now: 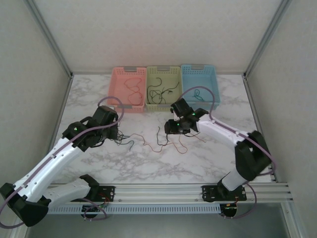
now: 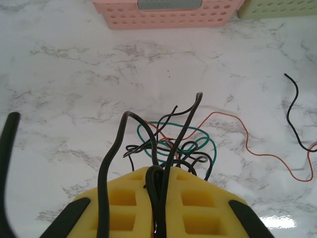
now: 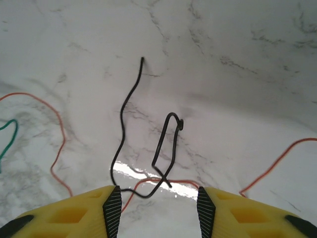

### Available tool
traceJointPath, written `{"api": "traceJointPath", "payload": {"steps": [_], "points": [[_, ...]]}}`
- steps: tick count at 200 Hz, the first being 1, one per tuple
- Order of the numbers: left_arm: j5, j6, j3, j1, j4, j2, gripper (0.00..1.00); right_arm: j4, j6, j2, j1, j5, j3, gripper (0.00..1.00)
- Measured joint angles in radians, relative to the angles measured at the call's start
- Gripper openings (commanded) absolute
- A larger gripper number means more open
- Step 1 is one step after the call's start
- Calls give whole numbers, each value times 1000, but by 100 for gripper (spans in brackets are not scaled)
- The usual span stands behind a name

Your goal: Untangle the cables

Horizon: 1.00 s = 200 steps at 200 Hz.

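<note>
Plastic baskets [image 1: 161, 106]: three (cables [image 1: 157, 89] in each).

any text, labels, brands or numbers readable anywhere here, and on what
None can be read.
Grey tag on the pink basket: looks blank.
Tags on the green basket and blue basket: too small to tell.
No marks on the cables or table.

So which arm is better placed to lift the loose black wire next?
Right. The right hand is open, hovering over that black wire; the left hand is shut on the tangle.
</note>
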Motion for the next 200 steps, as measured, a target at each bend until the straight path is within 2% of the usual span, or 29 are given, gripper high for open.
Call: {"api": "traceJointPath", "payload": {"steps": [38,53,81,91,98,109,133,166,200], "points": [[16,-35,-33,0,66,63,0,14,24,167,7,-20,56,41],[32,-46,-60,0,100,95,5,15,26,204,18,-21,72,36],[72,-66,-114,0,168,141,37,14,27,216,31,-18,75,16],[87,-80,-127,0,185,153,57,14,32,216,32,-17,75,10],[98,-80,-132,0,195,160,67,14,30,214,32,-13,75,6],[107,-81,-134,0,204,166,76,14,27,202,32,1,74,0],[110,-89,-132,0,216,158,83,14,23,112,32,29,61,0],[115,-80,-58,0,195,124,83,19,3,-79,31,65,60,0],[263,-80,26,1,247,58,84,52,-58,-268,31,57,58,0]]}}
